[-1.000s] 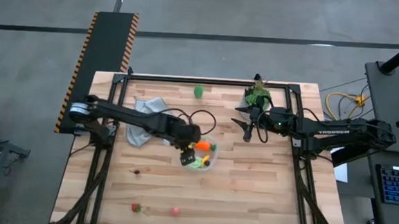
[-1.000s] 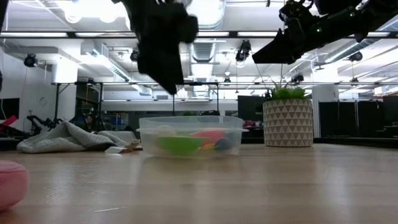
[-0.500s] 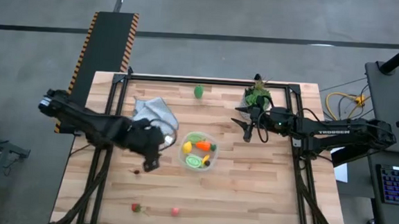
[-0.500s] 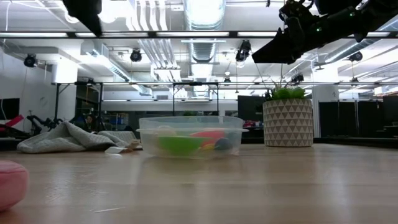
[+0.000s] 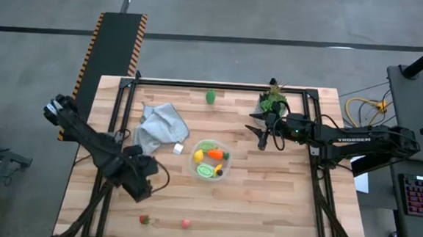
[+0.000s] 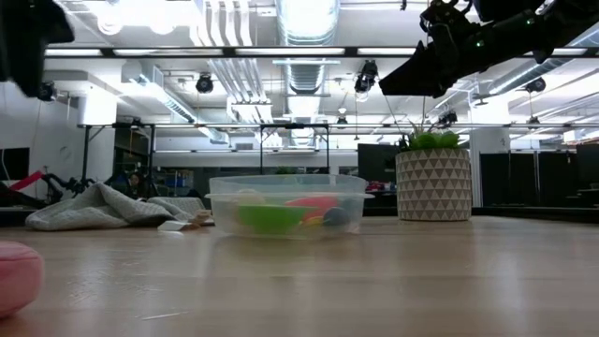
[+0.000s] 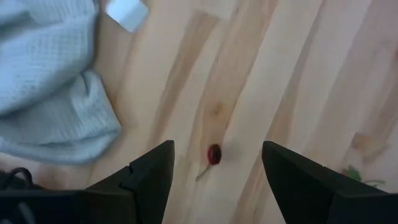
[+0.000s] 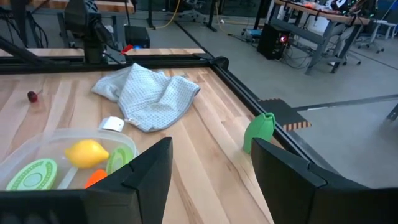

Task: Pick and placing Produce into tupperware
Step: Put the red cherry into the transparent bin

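The clear tupperware (image 5: 210, 160) (image 6: 286, 204) stands mid-table with a yellow, an orange and some green produce inside. My left gripper (image 7: 217, 144) (image 5: 141, 182) hangs open, pointing down, above a small dark-red cherry (image 7: 214, 154) that lies on the wood. In the high view the gripper hides the cherry. Other produce lies loose: a red piece (image 5: 144, 219) and a pink piece (image 5: 185, 223) near the front edge, and a green piece (image 5: 210, 97) (image 8: 259, 132) at the back. My right gripper (image 8: 211, 180) (image 5: 262, 138) waits open in the air, right of the tupperware.
A grey cloth (image 5: 159, 126) (image 7: 46, 81) lies left of the tupperware, with a small white cube (image 5: 178, 149) (image 7: 127, 12) beside it. A potted plant (image 5: 273, 100) (image 6: 433, 184) stands at the back right. Black frame rails (image 5: 221, 85) run along the table's sides.
My left gripper has swung away from above the tupperware toward the table's left and near edges and now hangs over the cherry. Its fingers have stayed open. My right arm has kept still.
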Available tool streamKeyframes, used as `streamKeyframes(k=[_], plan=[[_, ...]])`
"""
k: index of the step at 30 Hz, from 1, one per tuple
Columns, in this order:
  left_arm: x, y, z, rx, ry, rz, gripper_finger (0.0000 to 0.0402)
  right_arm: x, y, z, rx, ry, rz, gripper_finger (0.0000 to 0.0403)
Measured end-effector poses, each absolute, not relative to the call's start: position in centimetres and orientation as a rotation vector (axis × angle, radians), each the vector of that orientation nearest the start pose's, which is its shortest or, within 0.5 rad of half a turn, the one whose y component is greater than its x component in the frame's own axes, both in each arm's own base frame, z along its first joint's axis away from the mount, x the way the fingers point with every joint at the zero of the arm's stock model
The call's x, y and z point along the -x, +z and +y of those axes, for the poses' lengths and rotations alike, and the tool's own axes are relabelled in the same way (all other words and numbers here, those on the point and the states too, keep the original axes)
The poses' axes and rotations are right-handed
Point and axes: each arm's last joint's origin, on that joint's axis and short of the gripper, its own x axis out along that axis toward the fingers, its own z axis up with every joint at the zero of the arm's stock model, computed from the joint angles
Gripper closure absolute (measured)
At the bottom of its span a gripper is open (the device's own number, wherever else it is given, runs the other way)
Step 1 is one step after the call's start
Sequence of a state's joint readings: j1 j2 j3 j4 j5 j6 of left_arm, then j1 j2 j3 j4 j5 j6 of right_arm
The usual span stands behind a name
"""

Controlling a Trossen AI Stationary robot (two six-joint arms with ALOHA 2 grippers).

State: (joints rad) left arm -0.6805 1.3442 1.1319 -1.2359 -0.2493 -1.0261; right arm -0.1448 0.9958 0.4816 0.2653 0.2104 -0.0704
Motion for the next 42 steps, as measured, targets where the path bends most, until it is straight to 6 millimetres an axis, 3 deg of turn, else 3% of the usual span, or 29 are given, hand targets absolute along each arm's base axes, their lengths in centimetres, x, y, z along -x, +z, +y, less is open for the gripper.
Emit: streamKeyframes(k=[6,15,21,42], plan=[[-18.4,24.5,-15.2,0.155,0.340,1.330,0.0173,-20.9,23.3,-3.7,0.078,-0.344,0.262,0.0193],[-18.3,20.8,-15.8,0.115,0.348,1.513,0.0173,-20.9,23.2,-3.7,0.079,-0.343,0.265,0.0193],[-18.5,20.0,-16.2,0.181,0.247,1.453,0.0173,-20.9,23.2,-3.7,0.086,-0.343,0.267,0.0193],[-17.0,16.4,-15.0,0.199,0.271,1.485,0.0173,-20.8,22.7,-3.6,0.114,-0.337,0.292,0.0193]])
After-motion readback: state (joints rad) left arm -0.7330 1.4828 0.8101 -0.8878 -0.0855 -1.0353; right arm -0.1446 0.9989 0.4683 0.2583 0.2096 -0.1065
